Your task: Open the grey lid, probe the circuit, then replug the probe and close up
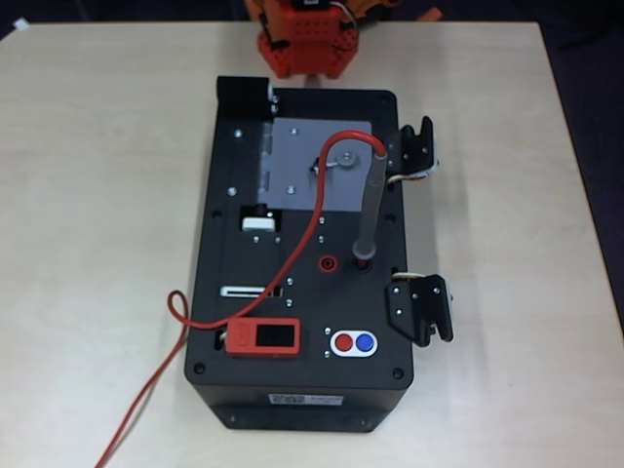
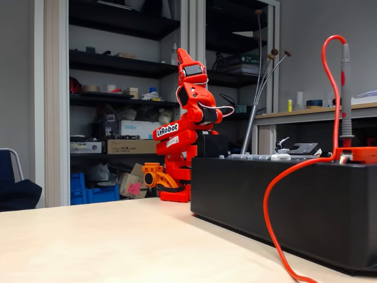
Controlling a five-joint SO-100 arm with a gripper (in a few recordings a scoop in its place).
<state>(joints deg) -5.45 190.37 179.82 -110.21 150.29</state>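
Note:
The grey lid (image 1: 312,166) lies flat and closed on the black box (image 1: 302,390), its small knob under the red cable. The circuit is hidden beneath it. The probe (image 1: 370,205) stands upright in a socket on the box top, to the right of a red socket (image 1: 328,261). In the fixed view the probe (image 2: 345,100) rises well above the box. Its red cable (image 1: 292,258) loops over the lid and runs off the table's front left. My gripper (image 2: 181,56) points up on the folded arm behind the box, shut and holding nothing, far from the lid.
A red display module (image 1: 262,338) and a red and a blue button (image 1: 353,342) sit near the box's front. Two black latches (image 1: 420,308) stick out on its right side. The arm's base (image 1: 302,49) stands behind the box. Bare table (image 1: 97,195) lies on both sides.

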